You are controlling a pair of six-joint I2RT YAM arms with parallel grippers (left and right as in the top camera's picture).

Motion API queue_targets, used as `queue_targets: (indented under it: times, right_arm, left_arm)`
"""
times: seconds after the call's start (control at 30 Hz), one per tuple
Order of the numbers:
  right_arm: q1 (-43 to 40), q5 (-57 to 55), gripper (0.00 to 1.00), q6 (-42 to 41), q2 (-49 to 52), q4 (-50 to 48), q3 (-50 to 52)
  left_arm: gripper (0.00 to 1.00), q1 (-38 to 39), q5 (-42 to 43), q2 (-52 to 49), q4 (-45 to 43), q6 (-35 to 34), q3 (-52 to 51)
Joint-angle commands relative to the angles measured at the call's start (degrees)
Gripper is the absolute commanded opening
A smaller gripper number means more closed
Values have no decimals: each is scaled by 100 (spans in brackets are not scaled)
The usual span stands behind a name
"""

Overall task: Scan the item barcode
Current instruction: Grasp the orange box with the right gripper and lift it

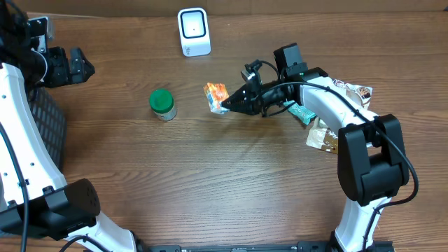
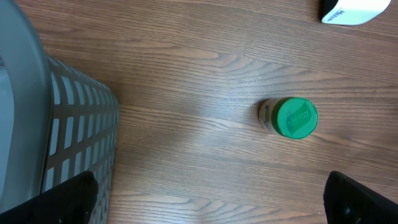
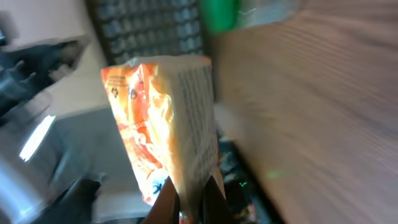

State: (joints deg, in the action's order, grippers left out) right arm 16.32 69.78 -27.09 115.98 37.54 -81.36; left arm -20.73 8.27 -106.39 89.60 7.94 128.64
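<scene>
Right gripper [image 1: 228, 105] is clamped shut on one edge of the orange packet [image 1: 216, 96], holding it mid-table. That puts it between the green-lidded jar [image 1: 162, 103] and the heap of other packets [image 1: 327, 133] near the right arm's base. The scanner [image 1: 194, 31] stands at the far edge, well apart from the packet.

From overhead the packet is just a small orange scrap. The right wrist view is filled by it: blurred, orange face to the left, a pale printed side panel toward the lens, dark fingers [image 3: 214, 202] pinching its lower edge. No barcode I can make out in that blur.

Left gripper [image 1: 78, 66] sits far left beside the basket [image 1: 46, 119], and overhead says little about it. Its own wrist view does: jaws spread wide, nothing between them, looking down on the jar, the basket wall and a corner of the scanner.
</scene>
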Motion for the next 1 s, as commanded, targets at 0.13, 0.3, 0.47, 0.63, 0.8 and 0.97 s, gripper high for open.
queue_targets:
  times: [0.13, 0.3, 0.47, 0.63, 0.8, 0.97]
  right_arm:
    - [22, -3786, 4, 1226, -90, 2704, -1464]
    - [170, -5462, 4, 1200, -90, 3620, -3165]
    - [968, -8806, 4, 1355, -90, 2647, -4900]
    - [1692, -10743, 4, 2820, 304, 627, -4835]
    - [1808, -10896, 4, 4553, 1211, -1010, -4835]
    - [1803, -10745, 4, 6113, 2109, -2236, -4835]
  left_arm:
    - [100, 13, -15, 74, -9, 107, 94]
    - [100, 13, -15, 74, -9, 107, 94]
    - [99, 13, -15, 74, -9, 107, 94]
    - [99, 13, -15, 74, -9, 107, 94]
    - [99, 13, -17, 74, -9, 107, 94]
    - [99, 13, -17, 74, -9, 107, 94]
